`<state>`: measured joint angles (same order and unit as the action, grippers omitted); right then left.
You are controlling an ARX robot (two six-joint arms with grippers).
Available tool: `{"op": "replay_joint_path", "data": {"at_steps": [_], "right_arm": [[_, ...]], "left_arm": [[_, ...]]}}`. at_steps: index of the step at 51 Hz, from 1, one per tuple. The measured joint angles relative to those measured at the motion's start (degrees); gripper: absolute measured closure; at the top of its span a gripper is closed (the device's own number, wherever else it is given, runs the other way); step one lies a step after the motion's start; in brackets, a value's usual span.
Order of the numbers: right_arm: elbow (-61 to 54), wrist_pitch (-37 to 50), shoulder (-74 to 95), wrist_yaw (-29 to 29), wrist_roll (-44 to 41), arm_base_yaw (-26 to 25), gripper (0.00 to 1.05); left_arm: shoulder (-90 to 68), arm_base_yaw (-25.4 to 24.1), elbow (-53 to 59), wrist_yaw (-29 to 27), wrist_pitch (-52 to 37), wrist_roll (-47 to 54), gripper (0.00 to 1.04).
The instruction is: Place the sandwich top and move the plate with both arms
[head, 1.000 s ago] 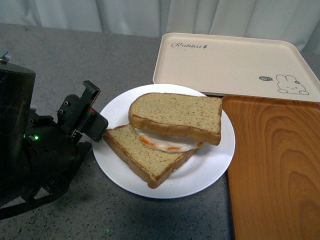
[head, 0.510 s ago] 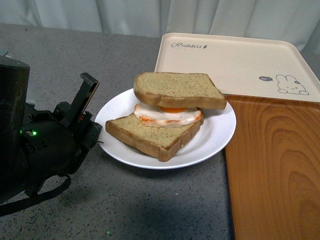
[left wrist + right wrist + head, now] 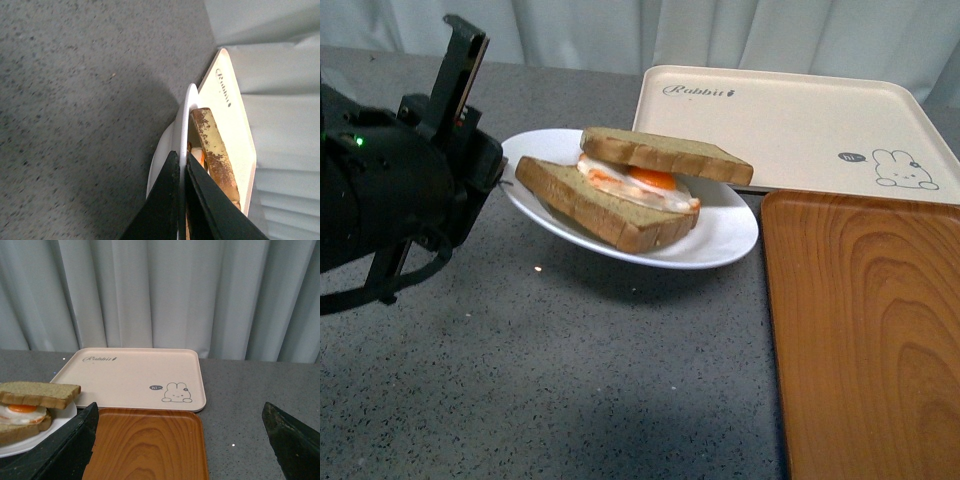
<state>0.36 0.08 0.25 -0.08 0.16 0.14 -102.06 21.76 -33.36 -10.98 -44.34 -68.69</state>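
Observation:
The white plate (image 3: pixel 725 235) is held above the grey table, tilted, its left rim pinched by my left gripper (image 3: pixel 498 172). On it lies a bread slice with a fried egg (image 3: pixel 650 182), and the sandwich top (image 3: pixel 665 153) rests over the egg. In the left wrist view my left gripper (image 3: pixel 181 172) is shut on the plate's rim (image 3: pixel 189 107), with the sandwich top (image 3: pixel 212 150) beside it. My right gripper (image 3: pixel 181 437) is open and empty over the wooden tray; the plate (image 3: pixel 62 417) and the sandwich top (image 3: pixel 40 392) show beside it.
A cream rabbit-print tray (image 3: pixel 790 125) lies at the back right, also in the right wrist view (image 3: pixel 132 375). An orange-brown wooden tray (image 3: pixel 865 330) lies on the right, also in the right wrist view (image 3: pixel 150 445). Grey curtains hang behind the table.
My left gripper has lifted the plate with the sandwich off the table and carried it up and back. The plate now hangs tilted above its shadow.

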Motion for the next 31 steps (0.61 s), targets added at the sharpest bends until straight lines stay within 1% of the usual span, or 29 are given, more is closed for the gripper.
{"op": "replay_joint_path", "data": {"at_steps": [10, 20, 31], "right_arm": [[0.00, 0.00, 0.00, 0.00, 0.00, 0.00, 0.09], [0.00, 0.00, 0.00, 0.02, 0.00, 0.00, 0.09], [0.00, 0.00, 0.00, 0.00, 0.00, 0.00, 0.09]], "left_arm": [[-2.84, -0.33, -9.46, -1.31, 4.96, -1.09, 1.01], [-3.89, 0.15, -15.80, -1.92, 6.32, -2.01, 1.01], [-9.53, 2.54, -24.50, -2.71, 8.50, -4.81, 1.01]]}}
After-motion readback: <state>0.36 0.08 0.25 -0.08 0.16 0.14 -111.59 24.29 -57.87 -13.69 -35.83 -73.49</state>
